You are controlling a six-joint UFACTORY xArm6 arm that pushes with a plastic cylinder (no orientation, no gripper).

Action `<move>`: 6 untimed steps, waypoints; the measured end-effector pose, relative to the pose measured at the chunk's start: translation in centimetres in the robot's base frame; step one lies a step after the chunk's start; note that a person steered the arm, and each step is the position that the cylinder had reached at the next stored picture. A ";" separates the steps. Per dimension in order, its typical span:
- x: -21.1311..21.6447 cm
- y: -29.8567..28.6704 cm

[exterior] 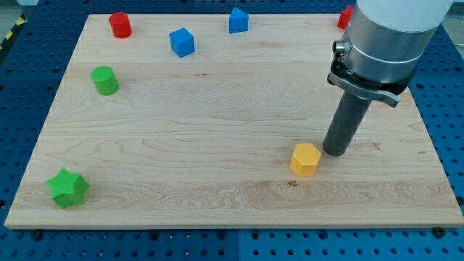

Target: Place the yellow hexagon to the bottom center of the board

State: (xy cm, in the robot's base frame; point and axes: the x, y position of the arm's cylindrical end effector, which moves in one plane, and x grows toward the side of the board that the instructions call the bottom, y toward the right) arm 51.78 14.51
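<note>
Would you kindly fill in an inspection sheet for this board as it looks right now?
Surface: wooden board, flat, lying on a blue perforated base.
Job's things: yellow hexagon sits right of centre, near the view's bottom, not yet at bottom centre.
Tip: my tip stands just to the view's right of the yellow hexagon, close to it; contact cannot be told.
Clutter: red cylinder, blue cube, blue triangle, green cylinder, green star, and a red block partly hidden behind the arm.
Grippers: nothing seen; the arm ends in a rod.
Cables: nothing seen.
Surroundings: yellow-black striped tape at the view's top left.
</note>
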 end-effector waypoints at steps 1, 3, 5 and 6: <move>0.2 -1.8; 3.3 -8.7; 3.8 -9.8; 1.4 -9.3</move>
